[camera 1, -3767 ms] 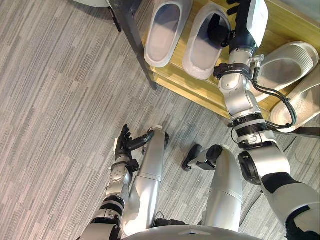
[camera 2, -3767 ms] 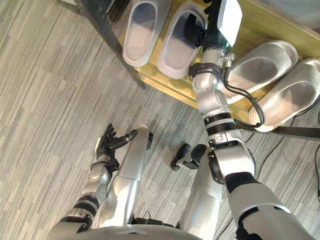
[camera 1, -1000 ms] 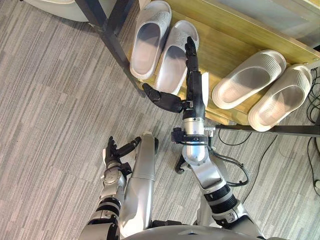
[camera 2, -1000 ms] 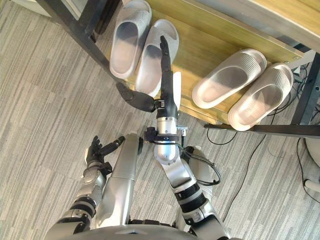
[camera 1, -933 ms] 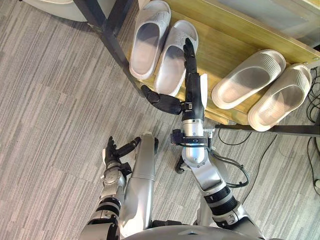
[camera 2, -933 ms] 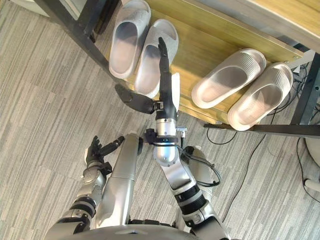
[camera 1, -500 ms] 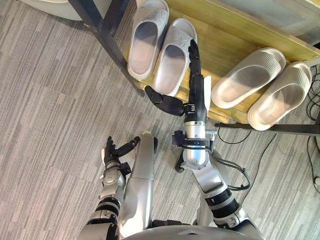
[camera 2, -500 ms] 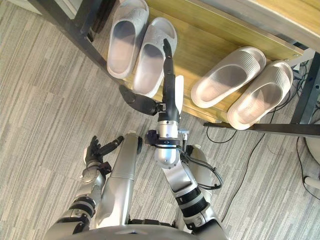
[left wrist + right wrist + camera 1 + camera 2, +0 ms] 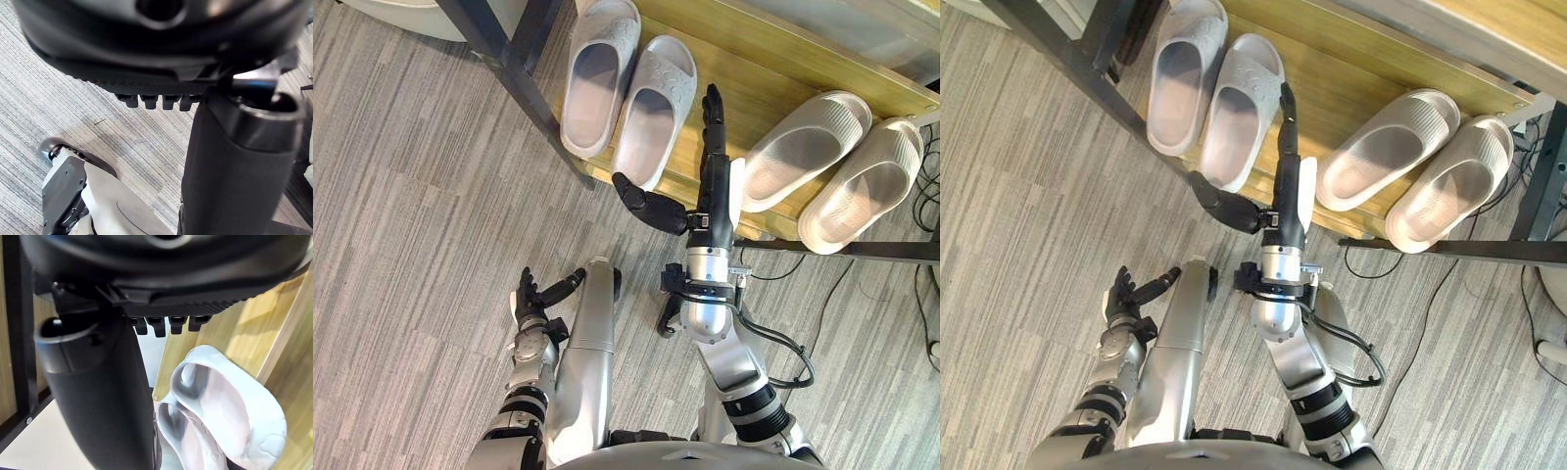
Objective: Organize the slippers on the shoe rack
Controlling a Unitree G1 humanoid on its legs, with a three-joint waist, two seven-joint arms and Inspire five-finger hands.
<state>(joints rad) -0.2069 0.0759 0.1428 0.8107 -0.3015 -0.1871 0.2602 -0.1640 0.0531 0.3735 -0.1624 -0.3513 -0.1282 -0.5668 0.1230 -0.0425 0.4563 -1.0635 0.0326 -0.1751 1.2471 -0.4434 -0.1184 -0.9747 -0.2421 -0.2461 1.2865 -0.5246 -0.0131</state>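
Two pale grey slippers (image 9: 595, 73) (image 9: 653, 106) lie side by side at the left end of the wooden shoe rack shelf (image 9: 756, 70), toes toward the back. Further right on the same shelf rests a pair of beige slippers (image 9: 800, 149) (image 9: 862, 184), angled. My right hand (image 9: 711, 186) hovers over the shelf's front edge between the two pairs, open, fingers straight toward the rack, thumb spread to the left, holding nothing. The right wrist view looks past that thumb (image 9: 105, 396) at the grey pair (image 9: 222, 416). My left hand (image 9: 532, 297) hangs low over the floor, open and holding nothing.
The rack's black metal leg (image 9: 514, 64) slants down at its left end, and a black bar (image 9: 847, 252) runs along the front at the right. Cables (image 9: 925, 201) trail on the grey plank floor (image 9: 411, 215) to the right. A white object (image 9: 391, 8) sits at the top left.
My right hand has come out of the right grey slipper, drawn back from the shelf and shifted right toward the gap between the pairs. The left hand has stayed put.
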